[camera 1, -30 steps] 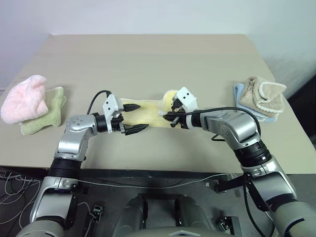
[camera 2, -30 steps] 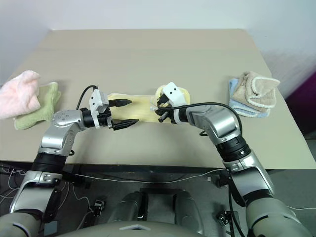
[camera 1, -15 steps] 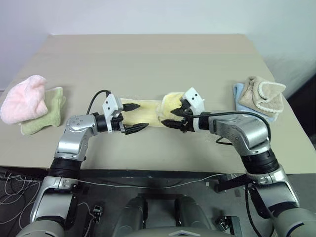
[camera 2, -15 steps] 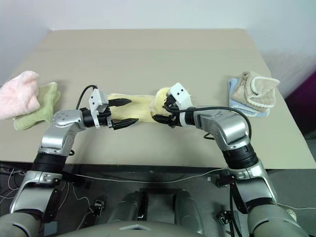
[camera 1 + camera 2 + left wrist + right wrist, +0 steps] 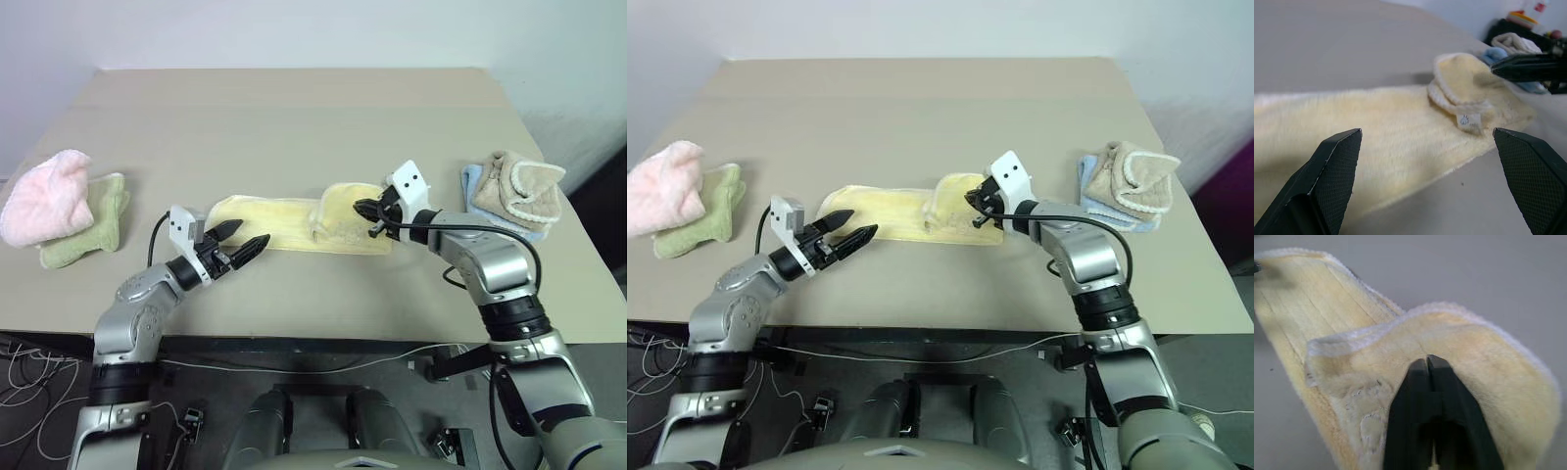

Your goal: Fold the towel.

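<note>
Beige tabletop [image 5: 294, 117] carries the towel [image 5: 284, 220] at its middle, right end folded over. Right tool [image 5: 370, 217] hangs clenched, empty, over that fold; left tool [image 5: 240, 243] gapes beside the left end.

The towel [image 5: 294, 220] is fluffy pale-yellow terry cloth; the table [image 5: 294, 117] is smooth and matt.

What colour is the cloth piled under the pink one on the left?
Olive green cloth, under the pink cloth; clearest in the left eye view.
</note>
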